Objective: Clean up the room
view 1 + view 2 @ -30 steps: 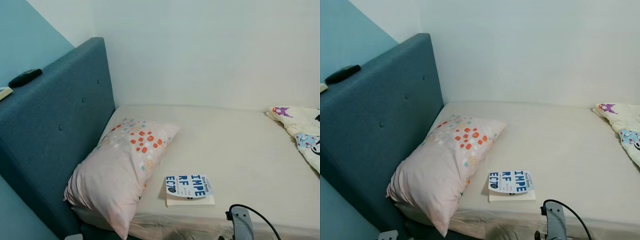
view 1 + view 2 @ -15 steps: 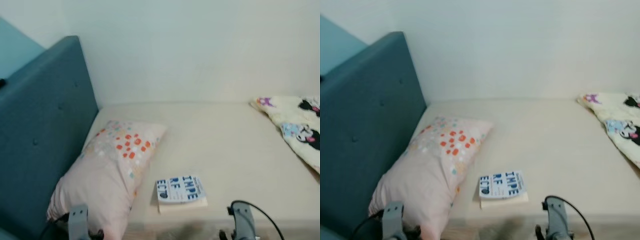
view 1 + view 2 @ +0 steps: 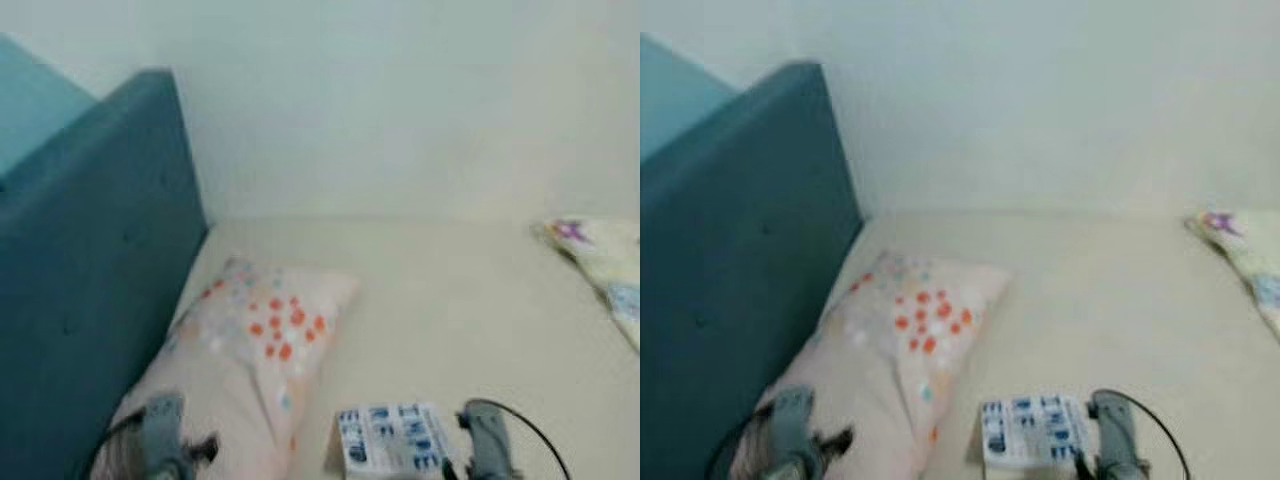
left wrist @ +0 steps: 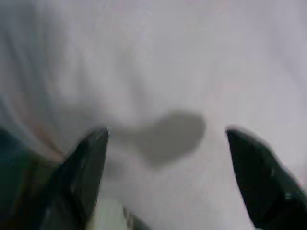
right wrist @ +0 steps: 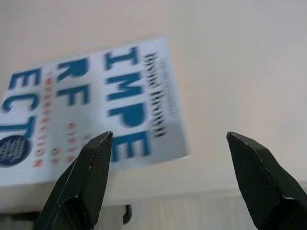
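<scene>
Step – reaching for book (image 5: 91, 105) | book flat at bed's (image 3: 470, 300) near edge, beside pillow (image 3: 250, 350) | right gripper (image 5: 168, 177) spread wide above it, left gripper (image 4: 163, 177) also spread | next – lower, straddle cover edge.

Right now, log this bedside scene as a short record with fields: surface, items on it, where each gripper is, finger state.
surface: bed with cream sheet, teal headboard on the robot's left
pillow: pink pillow with orange dots, lying beside the headboard
book: white book with blue letters, flat near the bed's front edge
blanket: cartoon-print blanket at far right
left gripper: open, over pale fabric
right gripper: open, over the book's edge, not holding it
</scene>
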Robot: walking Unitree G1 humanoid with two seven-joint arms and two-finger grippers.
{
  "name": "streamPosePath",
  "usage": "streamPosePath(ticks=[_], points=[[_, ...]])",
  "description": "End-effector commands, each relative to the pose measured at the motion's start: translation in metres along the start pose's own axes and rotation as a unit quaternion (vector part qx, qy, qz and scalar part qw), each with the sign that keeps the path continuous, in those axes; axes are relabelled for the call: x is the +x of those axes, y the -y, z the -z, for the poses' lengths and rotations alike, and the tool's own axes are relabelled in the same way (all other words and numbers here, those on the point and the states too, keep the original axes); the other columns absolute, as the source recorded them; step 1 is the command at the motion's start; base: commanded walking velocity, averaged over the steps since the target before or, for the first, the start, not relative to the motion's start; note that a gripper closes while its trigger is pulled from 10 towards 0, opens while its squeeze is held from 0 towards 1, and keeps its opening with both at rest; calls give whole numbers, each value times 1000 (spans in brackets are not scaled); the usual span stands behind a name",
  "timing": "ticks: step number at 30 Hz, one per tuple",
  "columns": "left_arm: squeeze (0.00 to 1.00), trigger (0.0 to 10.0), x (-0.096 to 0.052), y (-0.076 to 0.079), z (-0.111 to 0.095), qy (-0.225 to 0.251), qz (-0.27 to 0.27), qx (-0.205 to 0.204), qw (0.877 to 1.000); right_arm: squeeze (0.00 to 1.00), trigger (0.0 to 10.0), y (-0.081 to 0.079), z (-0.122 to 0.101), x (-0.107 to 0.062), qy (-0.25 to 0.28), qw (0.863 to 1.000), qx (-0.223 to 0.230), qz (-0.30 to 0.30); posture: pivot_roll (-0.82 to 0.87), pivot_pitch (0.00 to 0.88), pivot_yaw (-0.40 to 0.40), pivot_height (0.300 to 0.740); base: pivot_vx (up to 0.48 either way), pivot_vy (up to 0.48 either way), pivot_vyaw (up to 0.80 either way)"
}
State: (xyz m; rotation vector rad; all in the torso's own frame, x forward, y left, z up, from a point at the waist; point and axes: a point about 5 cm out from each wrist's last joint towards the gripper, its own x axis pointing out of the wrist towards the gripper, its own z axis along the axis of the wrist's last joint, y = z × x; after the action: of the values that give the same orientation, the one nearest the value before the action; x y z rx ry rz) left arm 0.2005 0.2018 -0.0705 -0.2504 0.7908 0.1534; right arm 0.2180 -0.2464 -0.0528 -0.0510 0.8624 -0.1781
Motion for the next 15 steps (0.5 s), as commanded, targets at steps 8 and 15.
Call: streamPosePath(ticks=[8,15], points=[[0,10000,3,8,-16,29,48,-4,998,0,10000,1,22,-3,-35,999,3,1,-86,7,-4,702,0,0,0],[0,10000,4,6,-11,3,35,17,999,0,10000,-1,27,-4,-42,999,5,1,-84,13,0,702,0,0,0]])
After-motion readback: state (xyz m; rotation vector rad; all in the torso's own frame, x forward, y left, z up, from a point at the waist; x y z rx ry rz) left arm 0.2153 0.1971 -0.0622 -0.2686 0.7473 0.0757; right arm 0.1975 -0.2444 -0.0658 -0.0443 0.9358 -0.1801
